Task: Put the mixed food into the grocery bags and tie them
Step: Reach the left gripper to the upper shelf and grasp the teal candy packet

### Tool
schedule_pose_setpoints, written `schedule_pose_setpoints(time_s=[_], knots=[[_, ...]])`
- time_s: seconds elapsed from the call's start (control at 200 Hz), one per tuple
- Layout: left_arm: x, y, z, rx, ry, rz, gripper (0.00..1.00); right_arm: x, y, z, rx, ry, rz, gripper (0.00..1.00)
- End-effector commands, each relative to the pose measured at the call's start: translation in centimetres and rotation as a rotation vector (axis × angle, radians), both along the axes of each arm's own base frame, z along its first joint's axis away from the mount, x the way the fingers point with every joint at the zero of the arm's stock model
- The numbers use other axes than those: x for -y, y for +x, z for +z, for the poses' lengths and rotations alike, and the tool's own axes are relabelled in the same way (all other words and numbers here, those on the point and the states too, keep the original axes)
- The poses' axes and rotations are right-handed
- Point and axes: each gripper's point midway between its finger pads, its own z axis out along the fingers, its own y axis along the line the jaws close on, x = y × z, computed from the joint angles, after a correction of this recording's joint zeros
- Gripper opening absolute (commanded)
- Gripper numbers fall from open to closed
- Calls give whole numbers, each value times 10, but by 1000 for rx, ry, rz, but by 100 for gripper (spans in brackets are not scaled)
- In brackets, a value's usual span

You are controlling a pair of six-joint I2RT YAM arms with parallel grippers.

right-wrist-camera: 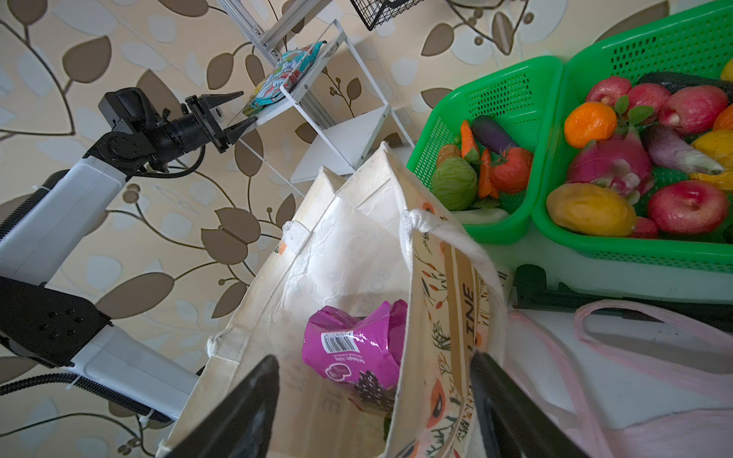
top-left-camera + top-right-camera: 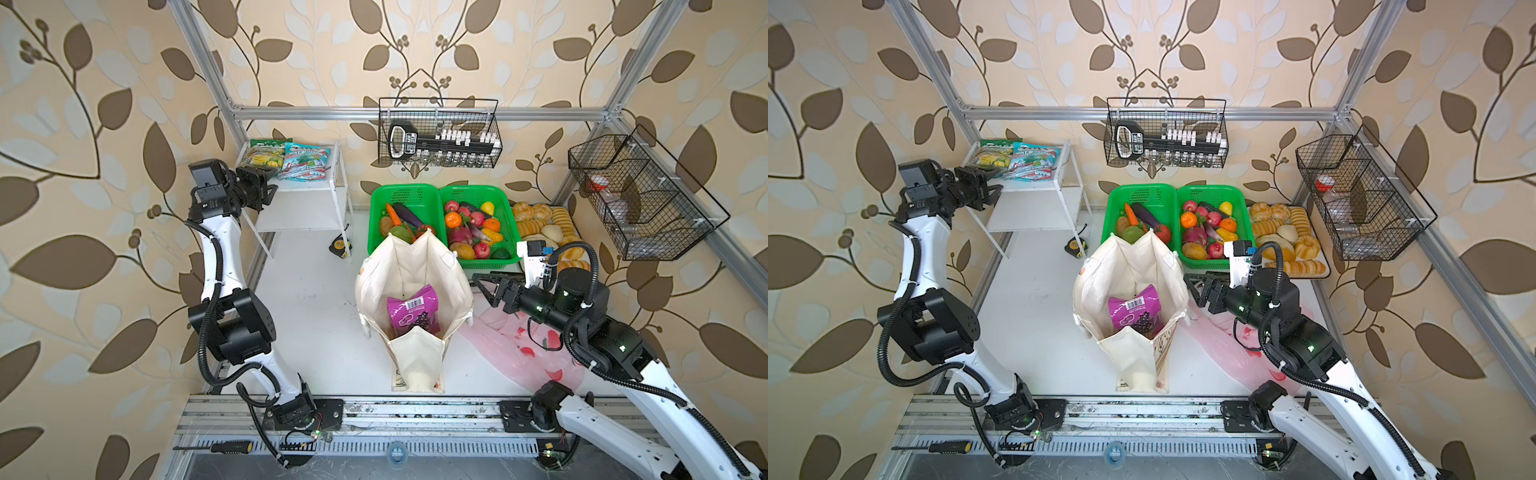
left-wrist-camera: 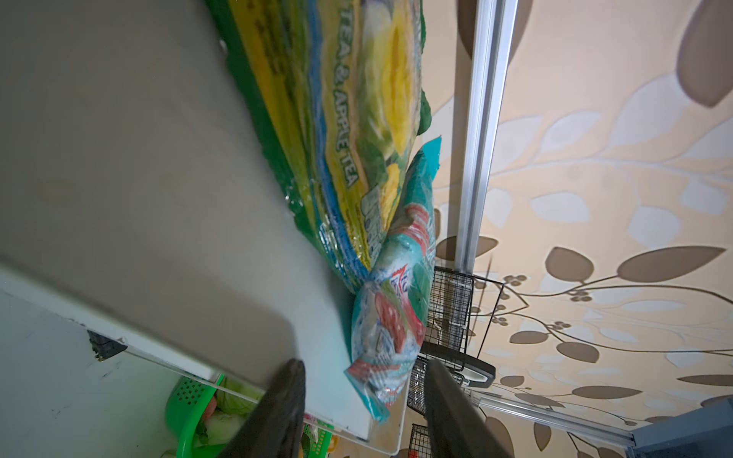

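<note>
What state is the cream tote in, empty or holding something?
Holding something: the cream tote stands open and a purple grape-print packet lies inside it.

In the open cream tote [image 2: 374, 291] lies the purple grape-print packet [image 2: 412, 309]; the pink bag [image 2: 498, 349] lies beside it

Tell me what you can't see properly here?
- Bottom of the cream canvas tote: in both top views, the purple grape-print packet covers it.
- Thin pink plastic bag: in a top view, the right arm covers part.
- Black wire wall basket: in a top view, contents too small.
- Left gripper: left wrist view, blurred; contact with the teal mint packet unclear.
</note>
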Motion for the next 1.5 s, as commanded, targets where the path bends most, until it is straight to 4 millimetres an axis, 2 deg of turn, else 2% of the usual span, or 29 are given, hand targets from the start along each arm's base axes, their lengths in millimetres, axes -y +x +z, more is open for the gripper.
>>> schedule_pose_setpoints(time_s=[0.0,0.325,0.63,1.045,1.205,1.415,1.495], knots=[[12,0,25,72,31,-47,48,4,0,-12,-30,-14,-22,76],[24,3,24,73,52,-61,43,4,0,-16,-44,-16,-24,76],[22,15,14,85,16,-27,43,4,0,-17,-49,-17,-22,76],[31,28,-1,71,4,-41,41,2,-1,-14,-48,-4,-12,77],[34,29,-3,70,-3,-52,29,-1,-1,-13,-47,7,-3,77],[44,21,14,118,18,-100,0,1,-1,-14,-51,8,-10,76],[47,13,26,145,38,-105,0,1,-1,-15,-56,5,-11,76]])
